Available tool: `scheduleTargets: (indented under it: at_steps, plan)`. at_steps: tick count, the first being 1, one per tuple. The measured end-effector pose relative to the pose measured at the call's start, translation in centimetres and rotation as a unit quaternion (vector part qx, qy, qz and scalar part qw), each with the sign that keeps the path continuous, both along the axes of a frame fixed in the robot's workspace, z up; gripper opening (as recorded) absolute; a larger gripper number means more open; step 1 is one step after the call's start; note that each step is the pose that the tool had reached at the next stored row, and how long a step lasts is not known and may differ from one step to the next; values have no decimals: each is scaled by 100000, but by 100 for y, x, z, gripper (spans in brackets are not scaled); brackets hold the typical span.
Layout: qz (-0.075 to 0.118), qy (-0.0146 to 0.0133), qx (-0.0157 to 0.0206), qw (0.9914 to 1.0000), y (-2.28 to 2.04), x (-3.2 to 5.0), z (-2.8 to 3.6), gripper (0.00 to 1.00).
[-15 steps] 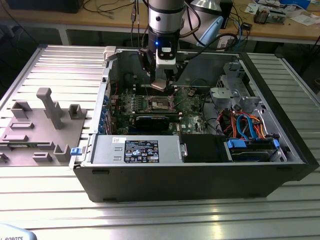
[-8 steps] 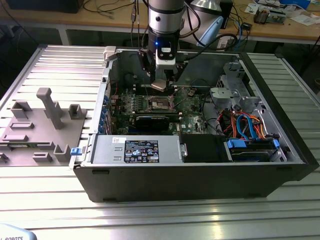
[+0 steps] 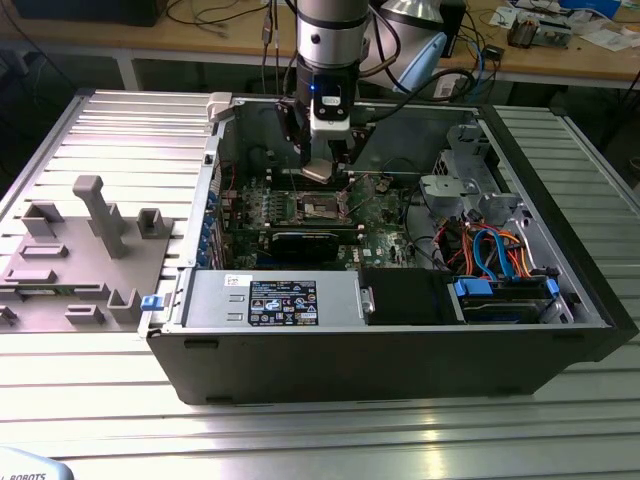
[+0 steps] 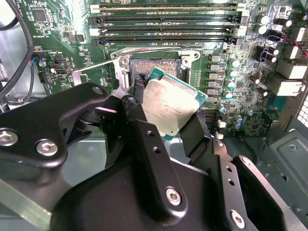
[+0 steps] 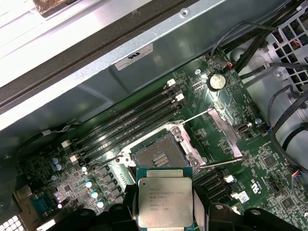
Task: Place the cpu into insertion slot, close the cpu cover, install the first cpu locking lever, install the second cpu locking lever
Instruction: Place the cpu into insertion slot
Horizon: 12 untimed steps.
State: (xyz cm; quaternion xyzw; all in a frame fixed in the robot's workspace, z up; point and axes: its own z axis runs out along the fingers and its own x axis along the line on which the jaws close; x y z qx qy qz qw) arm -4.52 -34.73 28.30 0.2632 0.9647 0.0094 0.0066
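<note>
My gripper (image 4: 168, 109) is shut on the cpu (image 4: 172, 103), a small square chip with a pale silvery face and a green rim. Black fingers (image 4: 136, 98) clamp two opposite edges of it. In the exterior view the gripper (image 3: 320, 168) hangs inside the open computer case, a little above the motherboard (image 3: 385, 215). The insertion slot (image 5: 156, 156) lies bare just beyond the chip (image 5: 165, 199), its contact field exposed inside a metal rim. The cpu cover (image 5: 224, 131) stands swung open beside the slot. Two thin wire levers (image 5: 221, 161) stick out next to it.
Long black memory slots (image 5: 130, 120) run beside the socket. A black card (image 3: 305, 245), a labelled grey box (image 3: 280, 300) and bundled cables (image 3: 490, 245) crowd the case. The case walls (image 3: 400, 350) enclose the work area. A grey fixture plate (image 3: 75, 260) sits at the exterior view's left.
</note>
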Motion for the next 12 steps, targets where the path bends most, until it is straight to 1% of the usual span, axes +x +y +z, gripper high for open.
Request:
scheduleTargets:
  at_steps: [12]
  plan:
    - [-720, 1, -53, 99997, 0, 0, -10, 55]
